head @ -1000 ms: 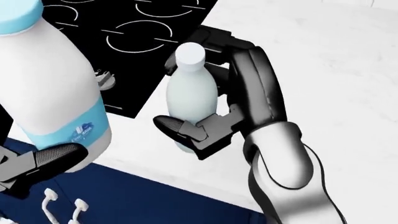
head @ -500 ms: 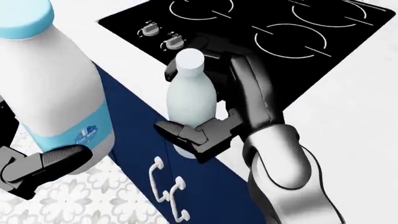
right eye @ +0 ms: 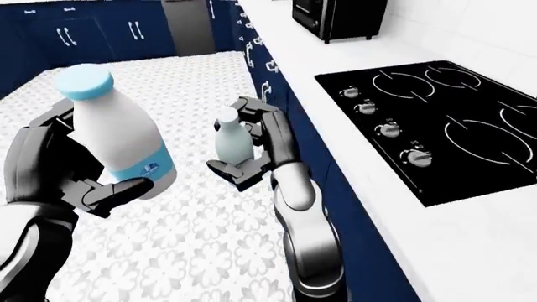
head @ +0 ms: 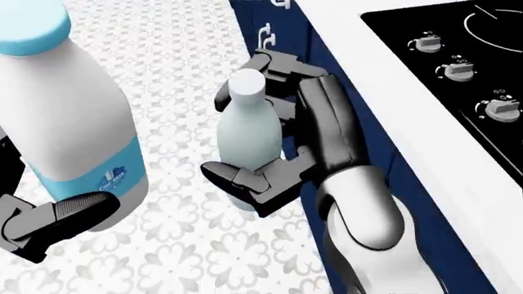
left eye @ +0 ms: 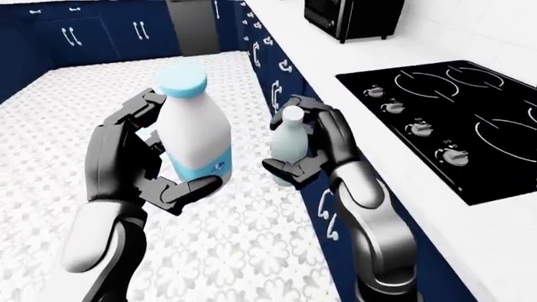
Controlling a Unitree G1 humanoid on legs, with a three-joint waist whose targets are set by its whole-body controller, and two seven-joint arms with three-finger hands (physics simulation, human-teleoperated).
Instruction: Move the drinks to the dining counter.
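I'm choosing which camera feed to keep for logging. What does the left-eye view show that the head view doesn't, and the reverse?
Only the left-eye view shows the microwave, the far cabinets, the left hand's upper fingers around the large bottle, and most of the cooktop. Only the head view shows the blue logo on the large milk bottle up close. Both show the right hand gripping the small white bottle, the patterned floor and the stove knobs.

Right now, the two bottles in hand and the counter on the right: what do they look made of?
Large bottle: looks like opaque white plastic, smooth with a soft sheen; pale blue cap and label band.
Small bottle: white, matte, plastic or frosted glass; the render leaves it open.
Counter: flat white, faintly mottled, stone-like, with a glossy black glass-like cooktop set in.
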